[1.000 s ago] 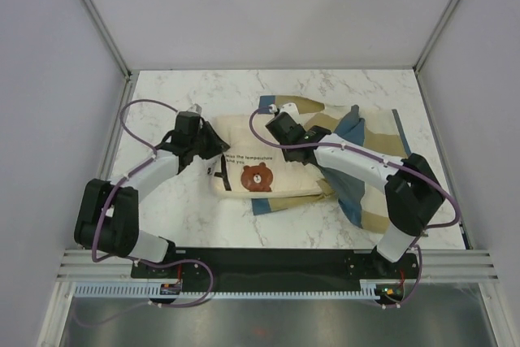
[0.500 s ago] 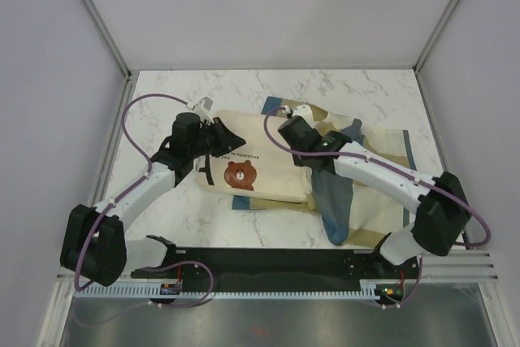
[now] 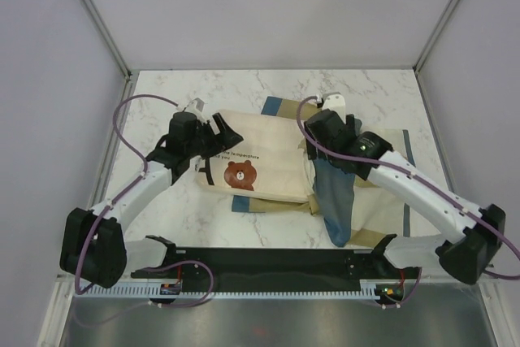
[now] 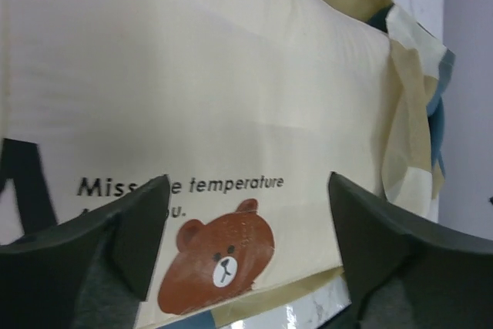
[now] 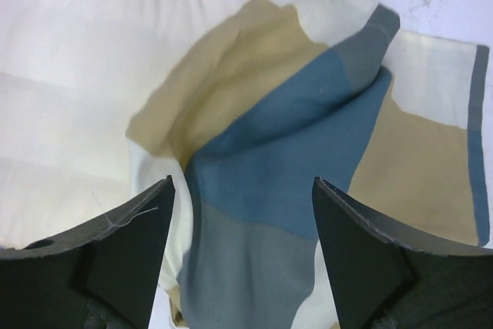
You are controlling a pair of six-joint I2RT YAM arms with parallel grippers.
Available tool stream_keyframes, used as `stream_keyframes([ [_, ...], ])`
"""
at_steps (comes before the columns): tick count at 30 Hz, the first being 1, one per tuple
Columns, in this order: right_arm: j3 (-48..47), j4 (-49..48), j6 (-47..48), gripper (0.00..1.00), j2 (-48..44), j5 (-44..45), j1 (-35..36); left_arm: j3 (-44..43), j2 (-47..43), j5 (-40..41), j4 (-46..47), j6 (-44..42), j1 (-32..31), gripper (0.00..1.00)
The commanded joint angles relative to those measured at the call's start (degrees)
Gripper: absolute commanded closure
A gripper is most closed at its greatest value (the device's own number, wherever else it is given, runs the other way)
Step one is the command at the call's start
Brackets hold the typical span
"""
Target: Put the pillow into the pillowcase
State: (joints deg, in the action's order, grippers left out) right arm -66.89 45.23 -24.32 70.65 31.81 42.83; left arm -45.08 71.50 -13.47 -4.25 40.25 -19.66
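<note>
Centre frame, on the desk [image 3: 382, 91] | pillow [image 3: 264, 148] lies bear-side up, its right end tucked under the bunched pillowcase [image 3: 335, 197] | my left claw [image 4: 246, 190] gapes empty over the bear print [image 4: 219, 260], my right claw [image 5: 243, 190] gapes empty over the bunching, likely poised to regrip and pull leftward.

White marble-pattern table [image 3: 187, 209]; plain pale lavender walls [image 3: 268, 6].

The pillow [image 4: 200, 90] reads "Miss …e temperature"; the line below is mostly hidden
</note>
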Motion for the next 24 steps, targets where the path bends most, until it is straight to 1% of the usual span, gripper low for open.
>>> stream_keyframes([
  [1, -8.76, 0.82, 2.16, 0.19, 10.53, 6.15, -1.16, -1.86, -3.21, 8.27, -3.39, -1.58, 1.29, 0.01],
  [2, -12.43, 0.82, 2.69, 0.19, 12.99, 7.03, -1.52, -1.85, -3.47, 9.16, -3.92, -2.10, 1.47, 0.00],
  [3, -14.30, 0.91, 3.04, 0.19, 17.37, 7.47, -2.83, -1.85, -3.65, 9.95, -4.10, -2.28, 1.90, 0.00],
  [5, -18.77, 0.47, 3.66, 0.19, 21.18, 6.43, -3.98, -1.94, -3.65, 11.62, -4.80, -2.46, 2.69, 0.00],
  [6, -19.93, -0.49, 4.18, 0.19, 24.50, 5.20, -5.29, -1.77, -3.48, 11.98, -4.80, -2.37, 3.92, 0.00],
  [8, -22.82, -1.37, 4.71, 0.19, 28.12, 3.96, -6.70, -1.50, -2.95, 11.98, -4.89, -1.58, 5.50, 0.00],
  [9, -23.71, -1.46, 4.98, 0.19, 31.79, 3.52, -8.10, -1.50, -2.43, 11.81, -4.89, -1.23, 6.90, 0.00],
  [11, -24.60, -1.29, 4.89, 0.21, 34.89, 4.74, -9.42, -1.41, -0.67, 10.32, -5.06, -0.70, 7.97, 0.00],
  [13, -23.82, -0.50, 3.06, 0.33, 37.36, 6.67, -11.27, -1.50, 0.82, 10.22, -5.42, -0.79, 8.23, 0.00],
  [14, -21.55, -0.93, 2.26, 0.36, 37.28, 8.68, -12.41, -1.59, 1.26, 10.22, -5.59, -0.87, 8.32, 0.00],
  [16, -18.46, -2.86, 1.90, 0.39, 35.79, 9.49, -13.38, -2.03, 2.49, 9.96, -6.64, -1.22, 8.32, 0.00],
  [17, -16.36, -4.70, 2.08, 0.45, 35.26, 8.45, -14.17, -2.12, 3.89, 9.09, -6.65, -1.31, 8.32, 0.00],
  [18, -15.90, -5.24, 2.25, 0.63, 35.17, 7.66, -14.52, -2.20, 4.69, 7.95, -6.56, -1.31, 8.32, 0.00],
  [19, -15.81, -5.59, 2.69, 0.72, 35.43, 7.04, -14.70, -2.55, 5.57, 6.37, -6.91, -1.14, 8.32, 0.01],
  [20, -16.33, -5.59, 2.87, 0.93, 36.39, 6.77, -14.79, -2.82, 7.58, 5.57, -7.17, -1.05, 8.32, 0.01],
  [21, -16.77, -5.59, 3.13, 0.99, 36.83, 6.68, -14.79, -3.17, 8.38, 4.78, -7.52, -1.14, 8.32, 0.02],
  [23, -18.44, -6.99, 4.53, 1.00, 37.71, 5.63, -14.70, -3.61, 10.75, 2.58, -7.79, -1.23, 8.32, 0.03],
  [24, -18.97, -7.52, 5.06, 1.00, 38.33, 4.41, -14.53, -3.61, 11.54, 1.88, -7.79, -1.31, 8.32, 0.06],
])
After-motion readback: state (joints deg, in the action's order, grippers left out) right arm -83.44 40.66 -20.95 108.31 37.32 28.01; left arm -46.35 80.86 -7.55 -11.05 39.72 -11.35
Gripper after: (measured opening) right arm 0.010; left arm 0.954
